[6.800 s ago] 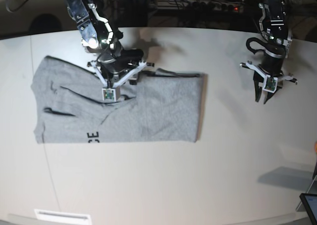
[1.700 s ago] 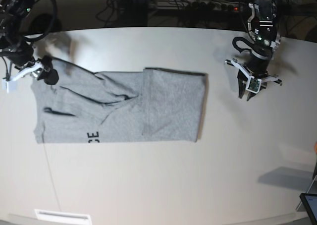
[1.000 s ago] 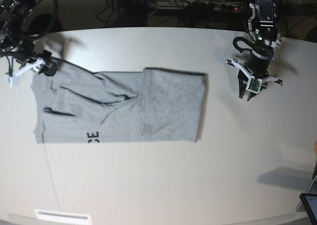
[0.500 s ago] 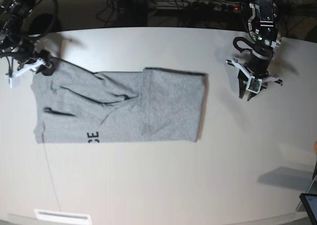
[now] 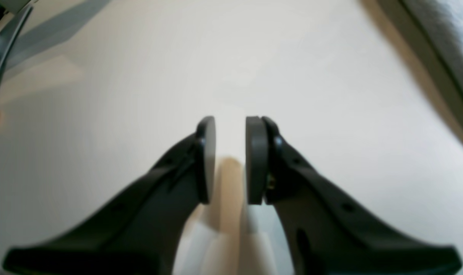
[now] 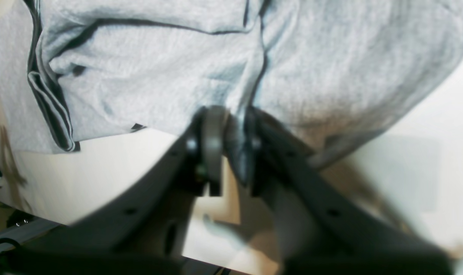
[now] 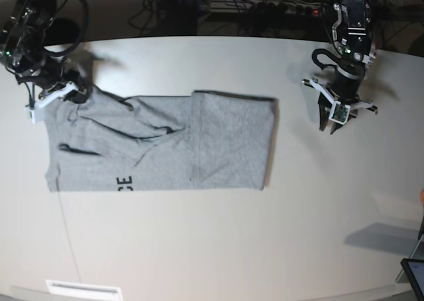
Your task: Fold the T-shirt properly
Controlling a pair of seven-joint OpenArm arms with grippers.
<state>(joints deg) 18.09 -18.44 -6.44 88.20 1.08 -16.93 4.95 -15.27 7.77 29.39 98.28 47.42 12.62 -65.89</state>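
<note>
**Desk:** What does the garment look like, and where is it?

**Photographer:** One T-shirt (image 7: 159, 142), heather grey, lies partly folded on the pale table (image 7: 218, 248), left of centre in the base view. Its right portion is doubled over into a neat panel with a straight vertical edge. The left portion is creased, and black letters reading "CE" show near its lower hem. Its upper left corner is drawn up toward a gripper.

**Desk:** How many arms, and what is each doing?

**Photographer:** Two. The right gripper (image 7: 69, 92) reaches down at the shirt's upper left corner; its wrist camera shows the fingers (image 6: 212, 141) pressed together on a pinch of grey fabric. The left gripper (image 7: 329, 125) hangs over bare table, well apart from the shirt's right edge, pointing downward. Its pads (image 5: 256, 160) stand a narrow gap apart with nothing between them.

**Desk:** Anything else?

**Photographer:** A dark tablet corner (image 7: 414, 274) at the lower right edge.
</note>
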